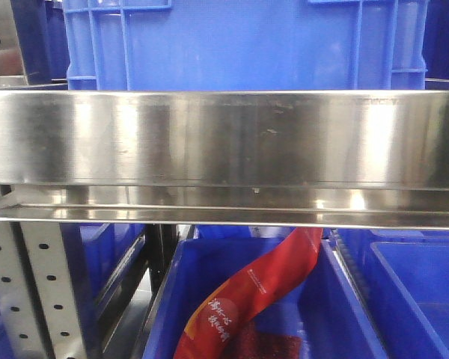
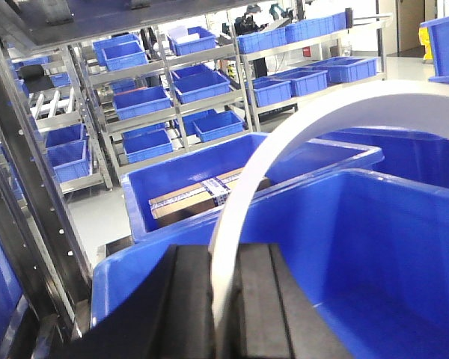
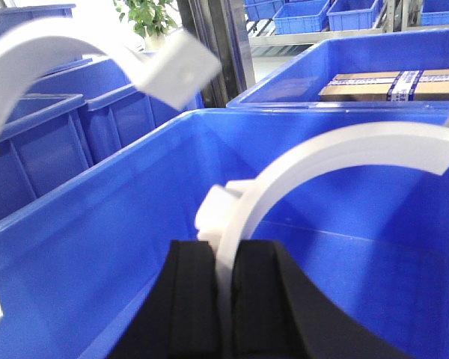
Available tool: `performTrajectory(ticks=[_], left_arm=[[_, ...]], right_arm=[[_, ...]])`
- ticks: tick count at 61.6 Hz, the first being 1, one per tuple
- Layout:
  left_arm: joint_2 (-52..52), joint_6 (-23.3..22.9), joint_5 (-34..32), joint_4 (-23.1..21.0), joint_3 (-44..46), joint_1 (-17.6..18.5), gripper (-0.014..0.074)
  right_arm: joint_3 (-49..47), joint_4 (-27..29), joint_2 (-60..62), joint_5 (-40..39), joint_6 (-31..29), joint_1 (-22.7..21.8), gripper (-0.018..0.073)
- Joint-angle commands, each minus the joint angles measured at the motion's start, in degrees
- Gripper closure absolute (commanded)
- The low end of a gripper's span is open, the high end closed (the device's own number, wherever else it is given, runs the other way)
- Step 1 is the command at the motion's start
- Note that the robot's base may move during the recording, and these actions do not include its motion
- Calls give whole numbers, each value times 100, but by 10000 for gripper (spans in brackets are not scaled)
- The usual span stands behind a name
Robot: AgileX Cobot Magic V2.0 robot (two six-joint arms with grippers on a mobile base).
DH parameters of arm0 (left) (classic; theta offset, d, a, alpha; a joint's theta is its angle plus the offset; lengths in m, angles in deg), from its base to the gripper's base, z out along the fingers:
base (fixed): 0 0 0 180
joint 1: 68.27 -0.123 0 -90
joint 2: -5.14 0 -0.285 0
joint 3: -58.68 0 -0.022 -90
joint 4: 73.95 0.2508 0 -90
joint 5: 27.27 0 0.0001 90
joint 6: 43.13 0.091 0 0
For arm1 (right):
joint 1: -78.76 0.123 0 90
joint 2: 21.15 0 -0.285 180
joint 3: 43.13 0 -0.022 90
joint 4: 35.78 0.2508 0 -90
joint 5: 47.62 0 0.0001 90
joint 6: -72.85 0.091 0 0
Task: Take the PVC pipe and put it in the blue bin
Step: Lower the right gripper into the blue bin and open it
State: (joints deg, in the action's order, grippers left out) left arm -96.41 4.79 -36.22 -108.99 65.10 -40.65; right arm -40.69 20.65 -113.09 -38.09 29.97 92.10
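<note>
The left claw (image 2: 224, 299) was clenched on one end of a white, curved PVC pipe (image 2: 284, 138), which rose from between the dark pads and arched away to the right, above the near blue bin (image 2: 374, 247). The right claw (image 3: 224, 292) was likewise clamped on a second white arc (image 3: 344, 153), held inside the mouth of what looked like the same bin (image 3: 97, 247). Another white curve (image 3: 60, 41) hung at the upper left of the right wrist view. It was probably the left claw's piece, though its end was blurred.

The pipe looked light and thin-walled, stiff enough to keep its bow, but smooth and likely to twist in a flat pinch. Its long overhang would lever against the pads, so a hold close to the end, square across the wall, seemed the safest place.

Much was hidden. The front view was filled by a steel shelf rail (image 1: 224, 138), with only a red packet (image 1: 262, 292) in a lower bin showing beneath it, and neither arms nor pipe appeared there. The far tip of the left claw's arc ran out of frame. The pale block beside the right claw's piece could not be identified. A cardboard box (image 2: 202, 198) lay in the farther bin.
</note>
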Motion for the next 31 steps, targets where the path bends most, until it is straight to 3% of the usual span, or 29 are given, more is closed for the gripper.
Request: performTrajectory(ticks=[1,7,20,31], left_arm=[[54,12,-109,-3,60,13,707],[54,12,-109,-3,60,13,707],[52,12,-85,-3,60,13,707],[52,12,-6,-3,60,13,707]], right_arm=[[-65,-67,0,-150,-35,2,728],[-65,-79,-9,-150,-35,2,684],[-65,-79,-35,-165,-35,2,452],[-65,-79,-35,-202,-35,2,384]])
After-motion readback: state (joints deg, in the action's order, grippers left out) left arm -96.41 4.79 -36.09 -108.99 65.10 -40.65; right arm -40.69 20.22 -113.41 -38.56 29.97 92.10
